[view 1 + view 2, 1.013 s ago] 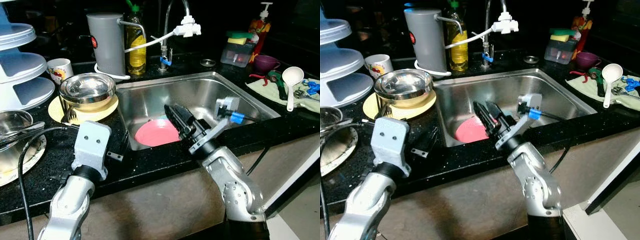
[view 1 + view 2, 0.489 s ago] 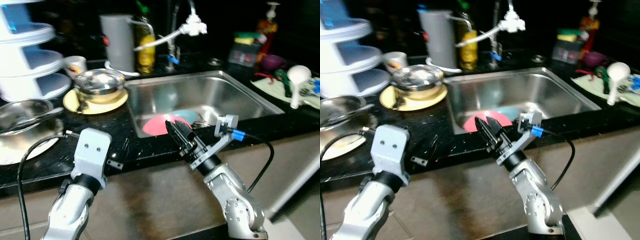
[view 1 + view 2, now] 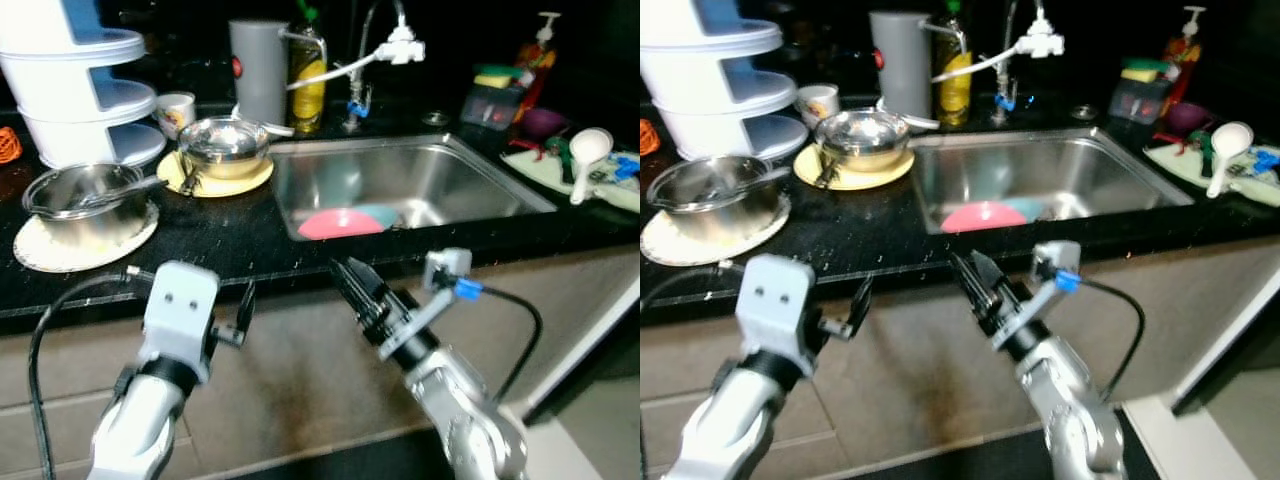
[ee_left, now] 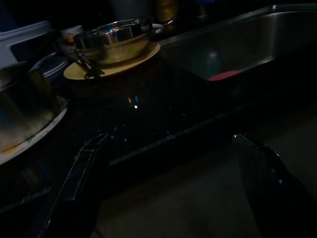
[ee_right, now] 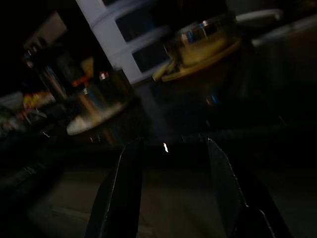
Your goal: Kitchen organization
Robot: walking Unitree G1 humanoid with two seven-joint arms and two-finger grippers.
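A pink plate [image 3: 340,223] lies in the steel sink [image 3: 470,190] with a teal plate [image 3: 381,213] partly under it. On the black counter, a steel bowl [image 3: 223,146] sits on a yellow plate [image 3: 214,183]. A second steel bowl [image 3: 82,195] holding a utensil rests on a white plate [image 3: 78,245]. My left gripper [image 3: 243,312] and right gripper [image 3: 345,272] hang in front of the cabinet, short of the counter edge. Both stand open and hold nothing. The left wrist view shows its fingers [image 4: 86,163] wide apart; the right wrist view shows its fingers [image 5: 124,183] apart.
Stacked white containers [image 3: 85,95] and a cup [image 3: 177,110] stand at the back left. A grey canister [image 3: 258,70], a soap bottle [image 3: 308,75] and the tap [image 3: 385,50] are behind the sink. A white ladle [image 3: 585,155] lies on a cloth at the right.
The whole view has drawn back from the counter. My right gripper, earlier over the sink by the pink plate, is now out in front of the cabinet; the left one has also pulled back past the edge.
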